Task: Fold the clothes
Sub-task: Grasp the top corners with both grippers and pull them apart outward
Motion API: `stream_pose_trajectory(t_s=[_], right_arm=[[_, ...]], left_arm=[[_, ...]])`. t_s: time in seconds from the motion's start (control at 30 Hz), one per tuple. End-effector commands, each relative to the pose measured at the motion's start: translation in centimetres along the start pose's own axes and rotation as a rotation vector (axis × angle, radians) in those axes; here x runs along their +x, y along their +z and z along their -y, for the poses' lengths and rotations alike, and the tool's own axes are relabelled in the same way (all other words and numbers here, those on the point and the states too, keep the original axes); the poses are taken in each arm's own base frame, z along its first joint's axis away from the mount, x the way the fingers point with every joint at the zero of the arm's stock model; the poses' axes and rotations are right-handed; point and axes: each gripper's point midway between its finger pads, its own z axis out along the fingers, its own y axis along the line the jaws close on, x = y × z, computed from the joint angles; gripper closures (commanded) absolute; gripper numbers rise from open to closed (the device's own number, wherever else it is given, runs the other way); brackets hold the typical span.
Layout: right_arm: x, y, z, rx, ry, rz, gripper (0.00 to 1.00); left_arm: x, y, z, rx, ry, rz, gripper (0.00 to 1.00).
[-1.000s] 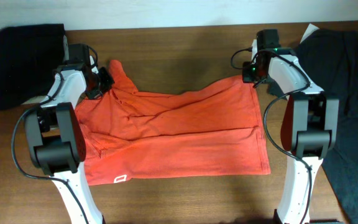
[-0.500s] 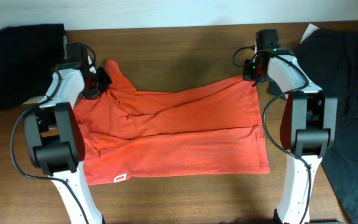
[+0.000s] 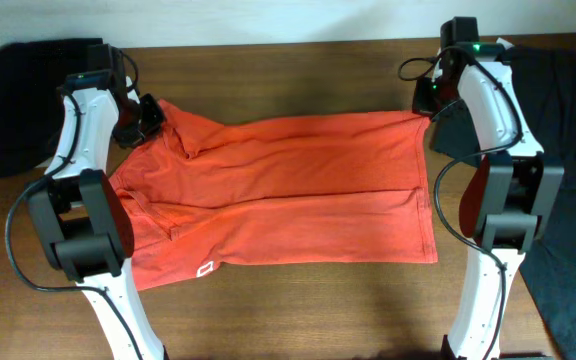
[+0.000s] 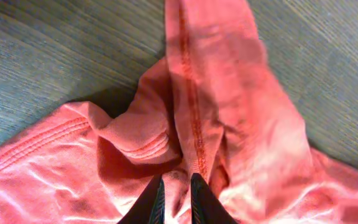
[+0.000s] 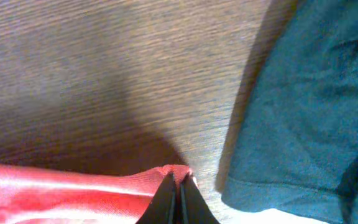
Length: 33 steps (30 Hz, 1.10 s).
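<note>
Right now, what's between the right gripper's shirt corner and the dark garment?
Only a narrow strip of bare table separates shirt and dark garment, shown in the right wrist view.

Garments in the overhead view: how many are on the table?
3: the red-orange T-shirt spread in the middle, a black garment at the far left, a dark garment along the right edge, partly out of frame. Others may be hidden beneath.

Left arm [image 3: 86,215] hides part of T-shirt [image 3: 298,190]; dark garment [image 3: 568,150] cut by frame edge.
</note>
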Motion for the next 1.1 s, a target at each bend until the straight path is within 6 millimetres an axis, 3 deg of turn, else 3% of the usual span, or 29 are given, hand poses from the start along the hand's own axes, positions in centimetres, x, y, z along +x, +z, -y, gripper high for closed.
stream_pose_trajectory(t_s=[0.0,0.03,0.07,0.1,0.27,0.33,0.47,0.53,0.63,0.73,0.83,0.93,1.0,1.07], right_arm=[[-1.3,-3.4,-0.2,-0.026,0.013,0.069,0.96],[-1.4,-3.4,-0.2,-0.026,0.013,0.07,0.96],[-1.4,-3.4,-0.2,-0.027,0.013,0.07,0.96],[-1.4,-3.4,-0.2,-0.027,0.013,0.07,0.96],[-1.4,-3.4,-0.2,-0.027,0.013,0.073,0.96],[-1.5,-3.4,-0.2,-0.027,0.013,0.073,0.96],[-1.5,-3.4,-0.2,-0.027,0.013,0.074,0.96],[-1.4,-3.4,-0.2,-0.027,0.013,0.073,0.96],[-1.4,-3.4,-0.2,-0.027,0.013,0.073,0.96],[-1.4,-3.4,-0.2,-0.027,0.013,0.073,0.96],[-1.5,-3.4,-0.2,-0.027,0.013,0.074,0.96],[-2.0,-4.2,0.0,-0.029,0.031,0.098,0.96],[-2.4,-6.2,0.7,-0.033,0.066,0.133,0.96],[-2.0,-8.1,1.2,-0.024,0.073,0.136,0.96]], left_arm=[[-0.6,-0.4,-0.2,-0.007,0.006,0.015,0.91],[-0.6,-0.4,-0.2,-0.007,0.006,0.014,0.92],[-0.5,-0.4,-0.1,-0.002,0.006,0.011,0.82],[-0.4,-0.3,0.0,0.006,0.006,0.006,0.8],[1.3,3.4,1.0,0.004,0.032,-0.064,0.77],[0.8,3.7,1.5,0.026,0.048,-0.046,0.78],[0.0,3.7,1.9,0.05,0.068,-0.017,0.84],[-0.3,3.4,2.1,0.054,0.088,-0.007,0.93],[-1.3,2.3,2.8,0.065,0.094,0.02,0.88],[-1.1,2.2,2.5,0.054,0.1,0.012,0.88],[-1.0,2.2,2.5,0.052,0.116,0.009,0.99],[-2.1,0.2,0.8,-0.071,0.114,0.056,0.99],[-2.8,-3.3,0.5,-0.098,0.107,0.096,1.0],[-2.1,-7.0,-0.9,-0.132,0.082,0.096,0.99]])
